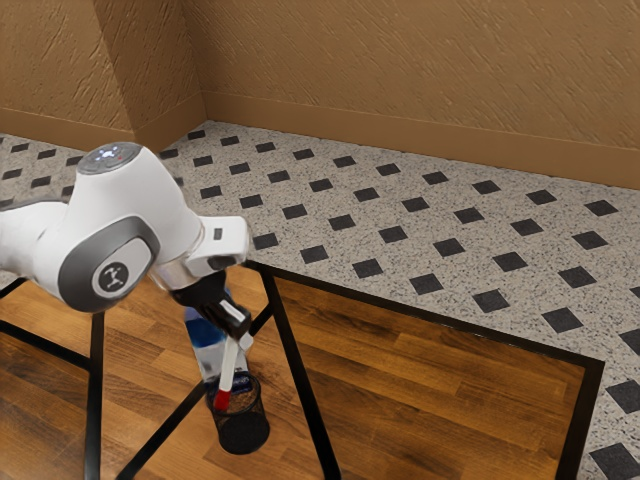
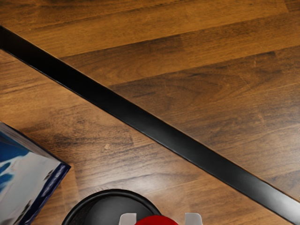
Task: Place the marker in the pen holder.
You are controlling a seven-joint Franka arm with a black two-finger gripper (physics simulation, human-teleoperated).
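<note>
In the exterior view my gripper is shut on the marker, a white one with a red end pointing down and tilted slightly. The black mesh pen holder stands upright below, and the red end overlaps its rim on the exterior view's left. Whether that end is inside the opening, I cannot tell. In the wrist view the pale tips of my gripper flank the marker's red end, close beside the holder's round black rim.
A blue and white box stands right behind the pen holder; its corner is near the holder in the wrist view. A black bar crosses the wood surface, and more black bars frame it in the exterior view.
</note>
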